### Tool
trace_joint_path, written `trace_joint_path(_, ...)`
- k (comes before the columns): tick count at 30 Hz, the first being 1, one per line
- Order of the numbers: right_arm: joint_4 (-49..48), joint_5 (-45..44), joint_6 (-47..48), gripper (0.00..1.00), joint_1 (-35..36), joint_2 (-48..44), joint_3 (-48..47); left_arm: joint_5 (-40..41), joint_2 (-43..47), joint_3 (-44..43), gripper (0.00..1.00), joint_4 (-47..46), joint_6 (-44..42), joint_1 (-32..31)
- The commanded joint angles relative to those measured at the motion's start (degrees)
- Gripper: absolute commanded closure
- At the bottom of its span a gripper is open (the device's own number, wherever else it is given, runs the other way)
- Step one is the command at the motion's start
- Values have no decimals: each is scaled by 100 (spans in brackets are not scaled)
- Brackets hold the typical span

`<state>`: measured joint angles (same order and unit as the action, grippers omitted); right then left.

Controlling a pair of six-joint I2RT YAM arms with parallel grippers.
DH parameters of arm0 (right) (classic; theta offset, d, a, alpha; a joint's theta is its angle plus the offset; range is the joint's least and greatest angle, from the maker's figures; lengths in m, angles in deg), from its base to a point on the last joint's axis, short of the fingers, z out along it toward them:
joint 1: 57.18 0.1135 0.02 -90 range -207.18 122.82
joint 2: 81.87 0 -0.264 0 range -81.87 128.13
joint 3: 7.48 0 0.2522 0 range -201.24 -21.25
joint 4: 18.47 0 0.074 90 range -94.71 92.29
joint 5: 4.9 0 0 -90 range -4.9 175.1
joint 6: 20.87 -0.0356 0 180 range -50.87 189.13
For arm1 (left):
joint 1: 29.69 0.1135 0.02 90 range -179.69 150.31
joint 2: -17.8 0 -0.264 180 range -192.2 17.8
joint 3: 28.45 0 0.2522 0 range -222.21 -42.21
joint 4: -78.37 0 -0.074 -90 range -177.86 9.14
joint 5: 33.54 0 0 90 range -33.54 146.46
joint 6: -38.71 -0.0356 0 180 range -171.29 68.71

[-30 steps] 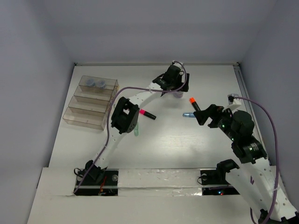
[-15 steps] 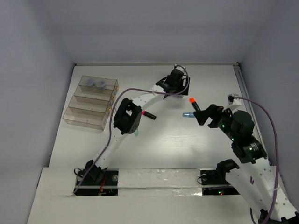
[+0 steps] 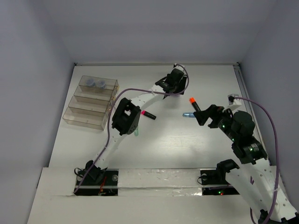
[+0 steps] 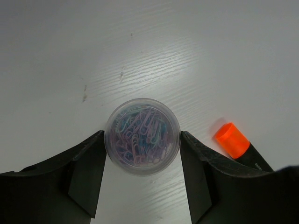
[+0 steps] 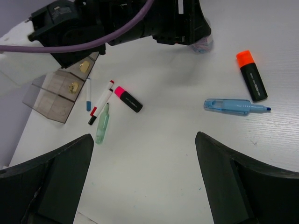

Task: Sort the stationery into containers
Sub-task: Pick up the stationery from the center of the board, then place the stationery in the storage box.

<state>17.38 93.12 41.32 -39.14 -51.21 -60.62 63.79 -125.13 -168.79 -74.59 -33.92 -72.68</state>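
REMOTE DESK: My left gripper [image 4: 141, 140] has come down over the one loose pot [image 4: 142, 128] of paper clips at the far middle of the table [image 3: 163, 144] and drawn its jaws in from wide. The pads now sit against both sides of it, so I read it as gripped, though not yet lifted. An orange highlighter [image 4: 231, 140] lies just beside. Two like pots [image 3: 88, 84] already sit in the far bin of the containers [image 3: 91, 114] at left, where I judge this one belongs. My right gripper [image 5: 144, 136] hangs wide open and empty near the unsorted light blue marker [image 5: 233, 106]
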Motion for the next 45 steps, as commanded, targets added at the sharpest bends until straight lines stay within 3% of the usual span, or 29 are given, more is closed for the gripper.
trace_joint_path(1,-143,104,92,4,33,-68,-123,391,1240,-7,66,-10,-365,175)
trace_joint_path(7,-117,209,48,4,33,-130,-35,445,2514,467,67,219,-524,1211)
trace_joint_path(14,-222,482,-22,4,33,-165,132,234,4122,2468,67,-114,-409,2916)
trace_joint_path(20,-354,754,-101,4,33,-156,290,-205,4546,3700,68,-553,-313,4208)
trace_joint_path(23,-354,816,-102,4,33,-121,308,-364,4669,4219,68,-905,-295,4350)
trace_joint_path(33,-398,807,-189,4,33,-130,413,-1093,4169,4528,68,-1503,-14,4351)
trace_joint_path(45,-556,886,-268,4,33,-7,413,-980,3782,4493,68,-1644,-154,4131)
